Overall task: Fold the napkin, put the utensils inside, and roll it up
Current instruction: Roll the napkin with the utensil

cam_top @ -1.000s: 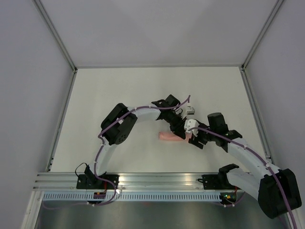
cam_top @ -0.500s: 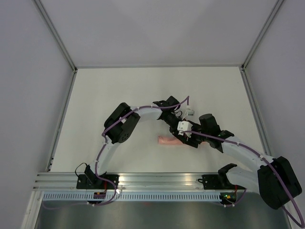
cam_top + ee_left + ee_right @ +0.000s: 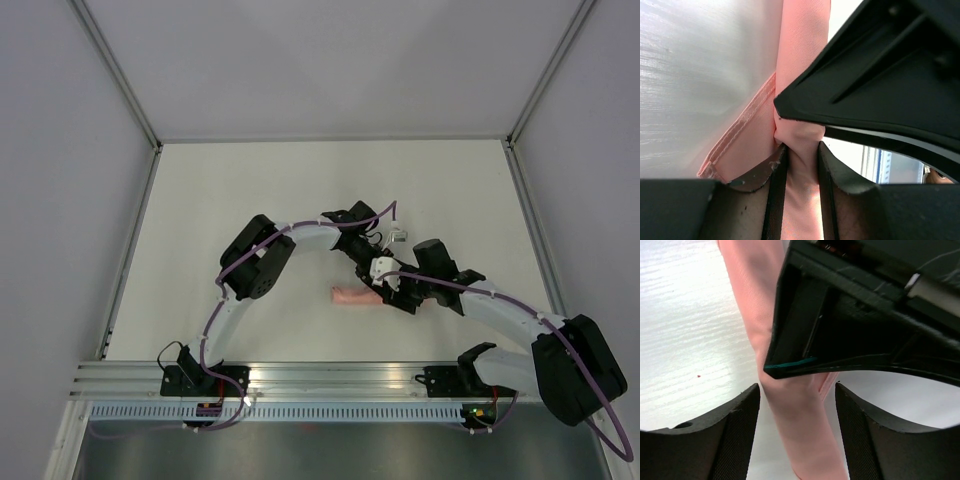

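The salmon-pink napkin [image 3: 350, 296] lies rolled into a slim tube on the white table, left end free. My left gripper [image 3: 372, 276] reaches over its middle. In the left wrist view, the gripper [image 3: 799, 150] is shut on the napkin [image 3: 802, 50], the cloth pinched between both pads. My right gripper [image 3: 393, 293] meets the middle from the right. In its wrist view, the gripper [image 3: 797, 386] is open, its fingers astride the napkin [image 3: 755, 295] without touching it. The utensils are hidden.
The white table [image 3: 250, 200] is fenced by grey walls and metal posts [image 3: 120, 80]. An aluminium rail [image 3: 330, 378] with both arm bases runs along the near edge. The two wrists crowd together over the roll's middle.
The right arm has slid left along the table until its fingers straddle the roll beside the left gripper, and its jaws have narrowed a little. The left gripper keeps its hold.
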Available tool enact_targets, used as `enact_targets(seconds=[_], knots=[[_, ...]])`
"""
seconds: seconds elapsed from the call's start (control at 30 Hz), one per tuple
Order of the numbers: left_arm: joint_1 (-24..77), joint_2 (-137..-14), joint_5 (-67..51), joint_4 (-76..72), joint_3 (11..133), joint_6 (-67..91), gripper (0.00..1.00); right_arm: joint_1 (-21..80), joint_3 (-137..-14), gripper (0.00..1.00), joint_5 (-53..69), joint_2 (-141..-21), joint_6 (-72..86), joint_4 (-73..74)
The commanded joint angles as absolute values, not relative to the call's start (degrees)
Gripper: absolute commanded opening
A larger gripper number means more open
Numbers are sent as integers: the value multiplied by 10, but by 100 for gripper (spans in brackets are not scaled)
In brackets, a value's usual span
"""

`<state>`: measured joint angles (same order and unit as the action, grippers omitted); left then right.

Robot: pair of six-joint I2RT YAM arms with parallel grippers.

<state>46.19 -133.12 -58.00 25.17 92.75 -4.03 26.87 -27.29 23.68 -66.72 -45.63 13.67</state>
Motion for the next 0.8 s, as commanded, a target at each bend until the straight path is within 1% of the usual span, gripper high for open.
enact_targets(seconds=[0.0, 0.07, 0.13, 0.17, 0.23, 0.27, 0.3, 0.37, 0.4, 0.43, 0.47, 0.6, 0.77], knots=[[465, -1365, -533, 283, 926, -31, 35, 272, -286, 67, 247, -683, -465, 157], [465, -1364, -533, 283, 928, -31, 35, 272, -285, 65, 247, -687, -464, 156], [465, -1364, -533, 284, 929, -31, 35, 272, -286, 59, 247, -691, -462, 154], [465, -1364, -533, 283, 930, -29, 35, 272, -287, 53, 246, -694, -460, 154], [465, -1361, -530, 283, 932, -28, 35, 272, -294, 48, 245, -699, -454, 156], [465, -1361, -527, 280, 931, -28, 37, 271, -297, 45, 246, -701, -455, 160], [465, -1357, -526, 278, 929, -27, 39, 271, -302, 39, 246, -707, -454, 163], [465, -1341, -523, 266, 922, -17, 42, 271, -307, 35, 250, -713, -457, 171], [464, -1334, -519, 245, 911, -12, 44, 270, -310, 31, 253, -714, -458, 175], [463, -1327, -519, 237, 907, -9, 48, 269, -311, 29, 256, -715, -459, 179], [463, -1313, -515, 229, 903, -6, 49, 268, -313, 28, 258, -719, -461, 182], [456, -1279, -496, 181, 883, 37, 50, 261, -333, 24, 270, -736, -475, 206], [432, -1232, -436, 113, 848, 75, 51, 239, -367, 23, 312, -771, -497, 260]])
